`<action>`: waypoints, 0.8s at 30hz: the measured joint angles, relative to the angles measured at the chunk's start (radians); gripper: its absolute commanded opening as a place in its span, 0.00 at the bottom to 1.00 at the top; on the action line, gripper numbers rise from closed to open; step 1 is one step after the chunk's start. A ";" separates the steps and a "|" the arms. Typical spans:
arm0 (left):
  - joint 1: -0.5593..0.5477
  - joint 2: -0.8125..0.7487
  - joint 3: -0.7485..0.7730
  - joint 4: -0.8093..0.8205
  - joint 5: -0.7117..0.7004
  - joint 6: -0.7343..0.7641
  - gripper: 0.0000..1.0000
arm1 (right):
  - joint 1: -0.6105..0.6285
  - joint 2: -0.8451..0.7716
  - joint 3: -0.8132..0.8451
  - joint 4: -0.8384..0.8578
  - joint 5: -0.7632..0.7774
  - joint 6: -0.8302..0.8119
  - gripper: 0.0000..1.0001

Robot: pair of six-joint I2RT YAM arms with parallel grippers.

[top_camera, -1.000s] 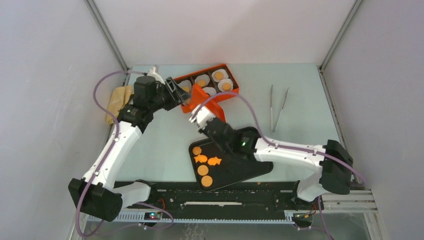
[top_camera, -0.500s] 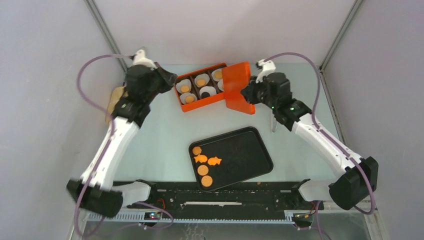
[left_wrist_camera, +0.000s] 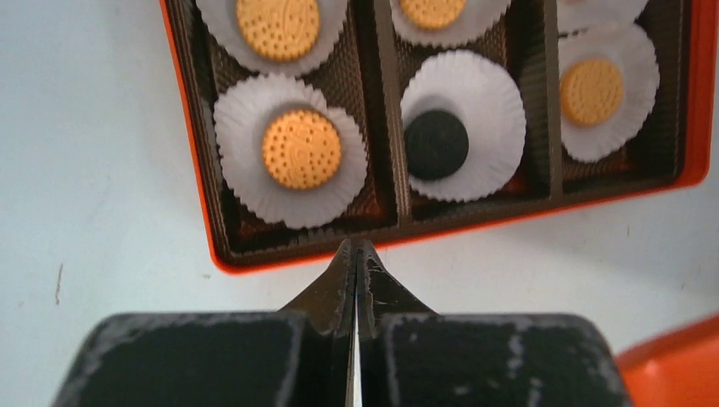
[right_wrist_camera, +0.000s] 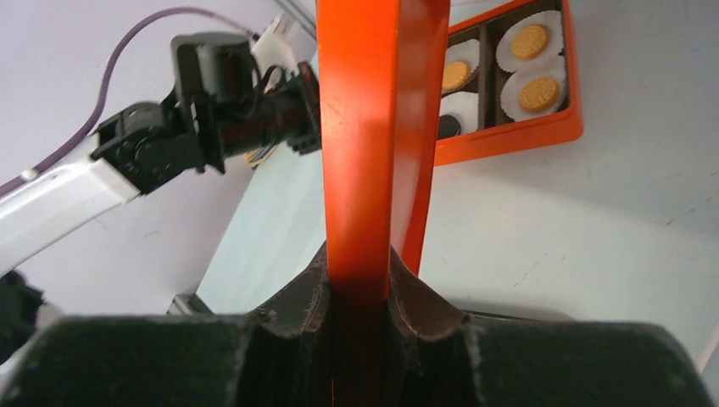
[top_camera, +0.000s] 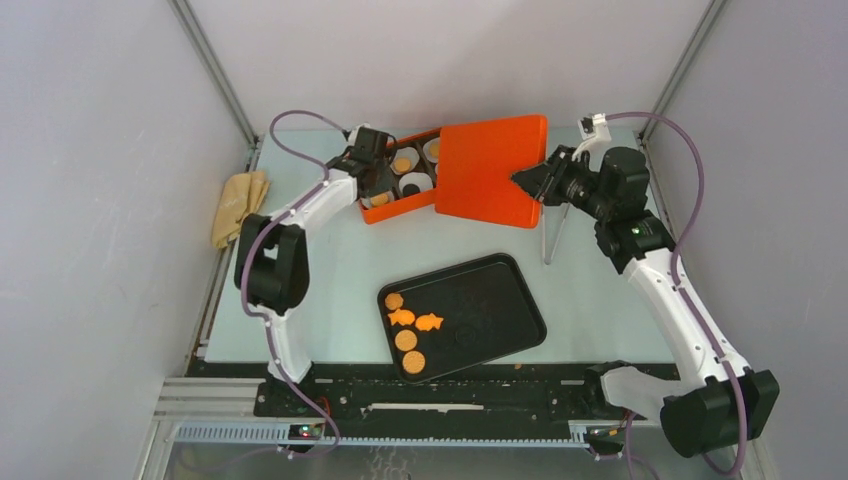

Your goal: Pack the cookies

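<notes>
Now for the lid: square it up, then lower it slowly

Close to the near edge of the table, the black tray [top_camera: 500, 300] holds five orange cookies [top_camera: 405, 340] down its left side, two of them fish-shaped. Up at the far edge, more cookies [left_wrist_camera: 301, 148] sit in white paper liners [left_wrist_camera: 462, 76] inside the orange box [top_camera: 400, 212], one of them dark. The packing looks unfinished, then, yet the step in hand reads as fitting the lid.

To do it well, level the orange lid [top_camera: 490, 170] first and match its corners to the box's. Then bring it straight down so its rim clears the liners. It is held by one edge only, so it may swing: slow and steady is the call. The box is likely to skid, so a brace on its wall would help.

Poses now. The right arm climbs from its base along the right edge, and its wrist turns left toward the far edge. The right gripper [right_wrist_camera: 360, 284] is clamped tight on the lid's edge, and the lid hangs tilted over the box's right end. The left arm folds sharply and stretches to the far edge. The left gripper [left_wrist_camera: 356, 254] is pinched fully closed on nothing, tips by the box's near wall. Whether they press it, I cannot tell.
</notes>
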 measured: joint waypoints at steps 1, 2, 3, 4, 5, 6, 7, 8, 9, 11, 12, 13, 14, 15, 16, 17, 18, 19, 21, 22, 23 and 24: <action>0.000 0.013 0.019 0.000 -0.008 0.000 0.00 | -0.008 -0.012 -0.008 0.001 -0.022 0.010 0.00; 0.000 0.033 0.050 -0.009 -0.023 0.001 0.00 | -0.013 -0.019 -0.011 0.001 -0.035 0.014 0.00; 0.000 0.065 0.106 -0.024 -0.040 0.002 0.00 | -0.021 -0.024 -0.014 0.001 -0.053 0.022 0.00; 0.000 0.089 0.141 -0.027 -0.052 0.002 0.00 | -0.027 -0.028 -0.016 0.001 -0.063 0.026 0.00; 0.000 0.117 0.183 -0.031 -0.065 0.004 0.00 | -0.038 -0.031 -0.018 0.001 -0.076 0.033 0.00; 0.000 0.148 0.224 -0.034 -0.077 0.010 0.00 | -0.047 -0.034 -0.019 0.001 -0.087 0.037 0.00; 0.000 0.163 0.240 -0.035 -0.083 0.011 0.00 | -0.054 -0.038 -0.020 0.000 -0.092 0.039 0.00; 0.000 0.189 0.270 -0.047 -0.095 0.014 0.00 | -0.063 -0.042 -0.022 0.000 -0.099 0.040 0.00; 0.000 0.208 0.287 -0.053 -0.100 0.017 0.00 | -0.070 -0.048 -0.023 0.000 -0.103 0.042 0.00; 0.000 0.238 0.299 -0.065 -0.100 0.019 0.00 | -0.091 -0.065 -0.024 0.000 -0.116 0.047 0.00; -0.001 0.245 0.296 -0.076 -0.100 0.019 0.00 | -0.099 -0.071 -0.024 0.001 -0.122 0.050 0.00; -0.002 0.248 0.284 -0.079 -0.099 0.019 0.00 | -0.111 -0.076 -0.024 0.004 -0.132 0.055 0.00; -0.005 0.247 0.262 -0.078 -0.100 0.018 0.00 | -0.122 -0.077 -0.024 0.010 -0.143 0.061 0.00; -0.009 0.242 0.237 -0.075 -0.100 0.018 0.00 | -0.140 -0.075 -0.024 0.024 -0.160 0.074 0.00; -0.014 0.238 0.208 -0.070 -0.100 0.018 0.00 | -0.150 -0.070 -0.024 0.032 -0.171 0.083 0.00; -0.020 0.233 0.182 -0.069 -0.100 0.017 0.00 | -0.160 -0.063 -0.024 0.043 -0.183 0.093 0.00; -0.027 0.230 0.151 -0.068 -0.099 0.017 0.00 | -0.168 -0.051 -0.024 0.057 -0.198 0.104 0.00; -0.035 0.229 0.125 -0.051 -0.107 0.016 0.00 | -0.172 -0.037 -0.024 0.073 -0.211 0.117 0.00; -0.042 0.229 0.096 -0.046 -0.098 0.016 0.00 | -0.177 -0.012 -0.024 0.095 -0.229 0.139 0.00; -0.043 0.229 0.086 -0.043 -0.098 0.016 0.00 | -0.178 0.000 -0.024 0.103 -0.239 0.149 0.00; -0.045 0.228 0.076 -0.040 -0.098 0.016 0.00 | -0.178 0.010 -0.024 0.110 -0.251 0.160 0.00; -0.046 0.225 0.072 -0.036 -0.098 0.017 0.00 | -0.178 0.016 -0.025 0.115 -0.259 0.167 0.00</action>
